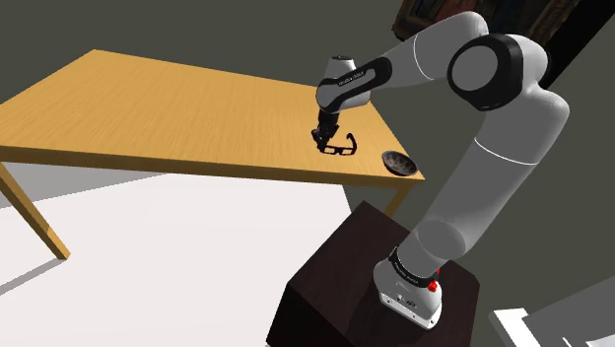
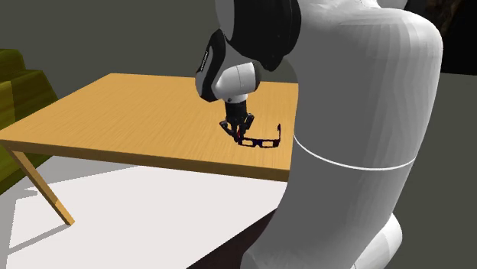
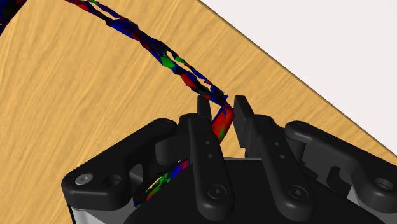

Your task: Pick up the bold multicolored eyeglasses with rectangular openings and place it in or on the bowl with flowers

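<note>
eyeglasses (image 3: 167,57) arm inside pincer (image 3: 222,104), clasped tight

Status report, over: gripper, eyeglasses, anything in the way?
Gripper shut on multicolored eyeglasses, clasping the frame. Eyeglasses down at the wooden table, not yet in bowl. Nothing seen between them.

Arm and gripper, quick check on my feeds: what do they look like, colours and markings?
The arm has rounded white links with black joints and a small red mark near its foot. The gripper is all black: a blocky body and two flat fingers, each showing round screw heads.
</note>
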`<state>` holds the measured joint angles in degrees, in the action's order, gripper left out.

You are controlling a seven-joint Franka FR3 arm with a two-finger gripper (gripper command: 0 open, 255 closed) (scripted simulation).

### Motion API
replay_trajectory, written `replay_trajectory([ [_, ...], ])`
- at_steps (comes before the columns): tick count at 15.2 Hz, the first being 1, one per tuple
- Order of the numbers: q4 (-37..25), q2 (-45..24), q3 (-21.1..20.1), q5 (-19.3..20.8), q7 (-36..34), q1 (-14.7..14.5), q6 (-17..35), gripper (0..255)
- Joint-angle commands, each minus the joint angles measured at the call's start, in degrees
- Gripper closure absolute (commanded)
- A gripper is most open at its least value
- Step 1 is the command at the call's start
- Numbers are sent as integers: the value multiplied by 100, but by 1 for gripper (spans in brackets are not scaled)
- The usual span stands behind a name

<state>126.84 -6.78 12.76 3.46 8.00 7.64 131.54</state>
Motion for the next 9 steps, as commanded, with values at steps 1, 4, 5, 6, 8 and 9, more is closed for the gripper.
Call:
replay_trajectory([
  [1, -52, 100, 4, 20, -5, -4, -153, 255],
  [4, -138, 239, 5, 47, -14, -10, -374, 255],
  [5, -169, 283, 6, 56, -16, -13, -448, 255],
  [6, -201, 326, 5, 64, -18, -14, -523, 255],
  [8, -269, 408, 5, 78, -22, -18, -672, 255],
  [9, -305, 447, 4, 85, -24, -20, -746, 255],
])
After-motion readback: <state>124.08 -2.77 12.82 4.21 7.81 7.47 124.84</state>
